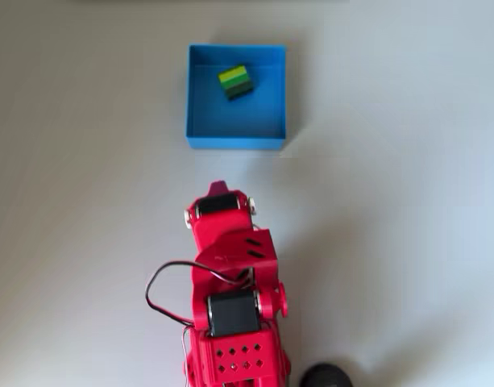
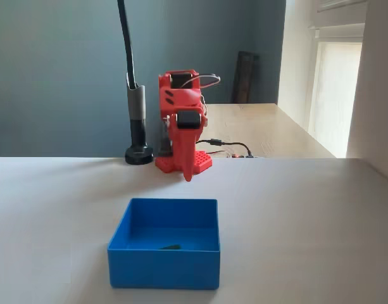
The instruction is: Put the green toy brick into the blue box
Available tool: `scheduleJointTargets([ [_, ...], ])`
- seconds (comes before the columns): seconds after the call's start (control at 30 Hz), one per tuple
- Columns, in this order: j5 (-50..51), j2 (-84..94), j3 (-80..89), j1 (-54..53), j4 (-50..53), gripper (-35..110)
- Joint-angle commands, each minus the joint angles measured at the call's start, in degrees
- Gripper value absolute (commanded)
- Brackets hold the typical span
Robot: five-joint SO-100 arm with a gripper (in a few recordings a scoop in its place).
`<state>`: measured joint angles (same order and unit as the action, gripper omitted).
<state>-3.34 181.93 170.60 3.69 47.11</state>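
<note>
Red arm folded, claw (image 2: 188,172) pointing down, fingers together

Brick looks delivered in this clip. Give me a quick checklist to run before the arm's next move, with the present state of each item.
1. Green toy brick inside the blue box: ok, overhead view shows it on the box floor.
2. Brick free of the gripper: ok, gripper sits folded back near the base.
3. Gripper empty: ok, nothing held.
4. Jaws open or shut: appear shut.
5. Box upright on the table: ok.
6. Brick lying flat, studs up: cannot tell.
</note>
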Motion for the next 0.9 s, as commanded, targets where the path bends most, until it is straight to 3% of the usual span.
scheduleJointTargets([
  [0.0, -1.1, 5.5, 3.3, 0.4, -1.0, 0],
  [0.87, -0.9, 6.8, 8.9, -2.1, 1.0, 0],
])
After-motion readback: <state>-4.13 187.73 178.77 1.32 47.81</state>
